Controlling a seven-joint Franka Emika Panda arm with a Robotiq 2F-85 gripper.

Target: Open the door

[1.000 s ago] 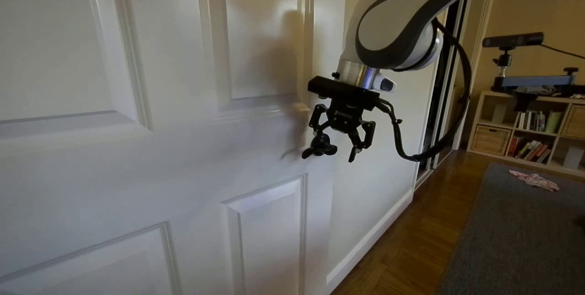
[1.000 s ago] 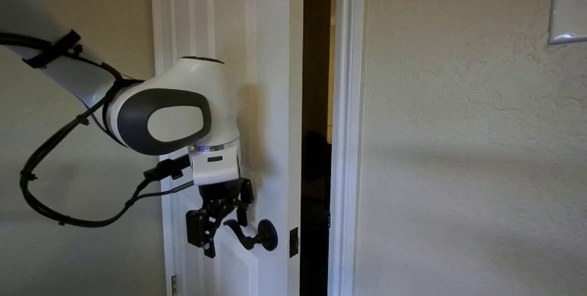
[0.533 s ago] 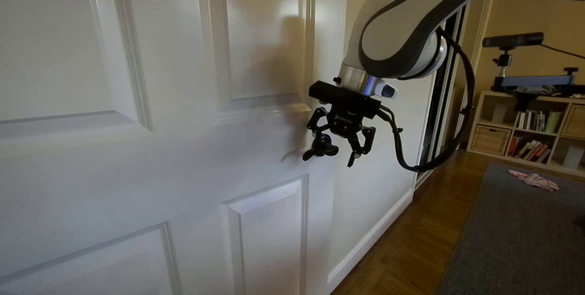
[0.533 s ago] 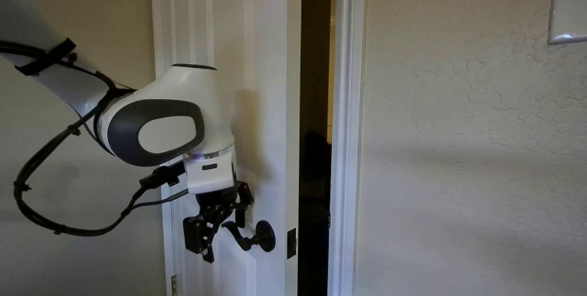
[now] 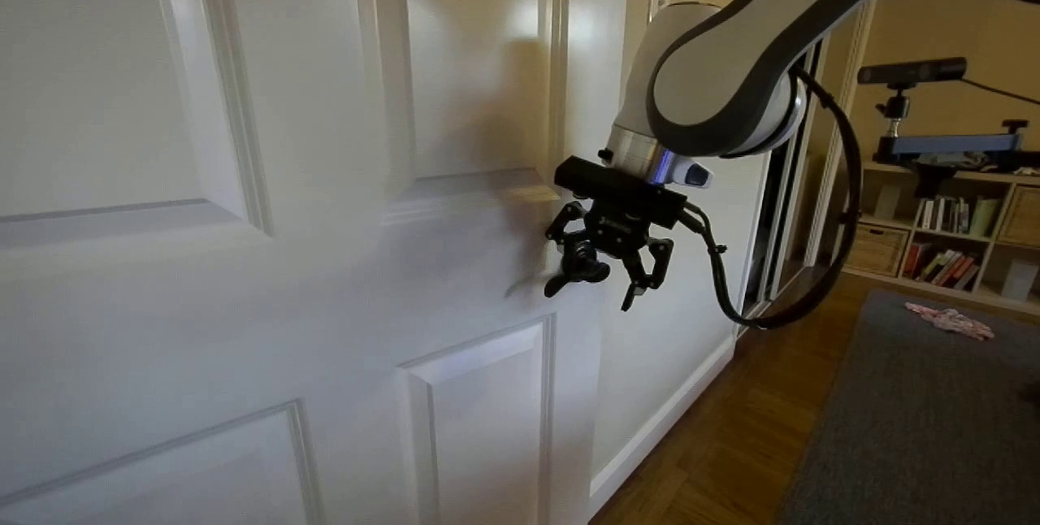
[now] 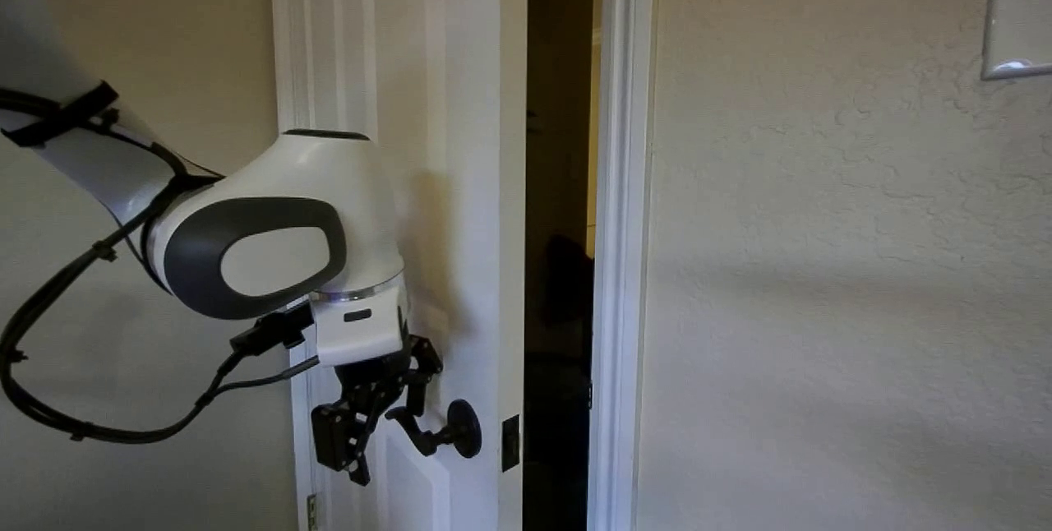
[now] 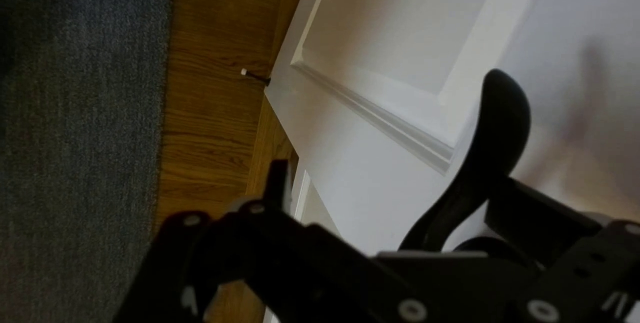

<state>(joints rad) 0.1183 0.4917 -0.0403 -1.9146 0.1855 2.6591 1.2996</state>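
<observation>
The glossy white panelled door (image 5: 341,297) stands ajar; in an exterior view its edge (image 6: 511,268) is apart from the frame. Its black lever handle (image 5: 582,265) also shows in an exterior view (image 6: 427,436) and in the wrist view (image 7: 492,138). My gripper (image 5: 595,281) points down at the handle with its fingers wide apart, also seen in an exterior view (image 6: 388,445) and the wrist view (image 7: 390,188). One finger is on the door side of the lever, close against it; I cannot tell whether they touch. The other finger is on the room side.
A dark gap (image 6: 559,268) lies between door and white frame (image 6: 625,186). A wall (image 5: 682,265) runs behind the arm. A grey rug (image 5: 910,411), a bookshelf (image 5: 886,253) and a dark-framed sliding door (image 5: 784,216) are farther off. A doorstop (image 7: 256,76) sticks out low on the door.
The door edge and handle have moved away from the frame, so the dark gap is wider. My gripper has moved down and away from the frame along with the handle, still open.
</observation>
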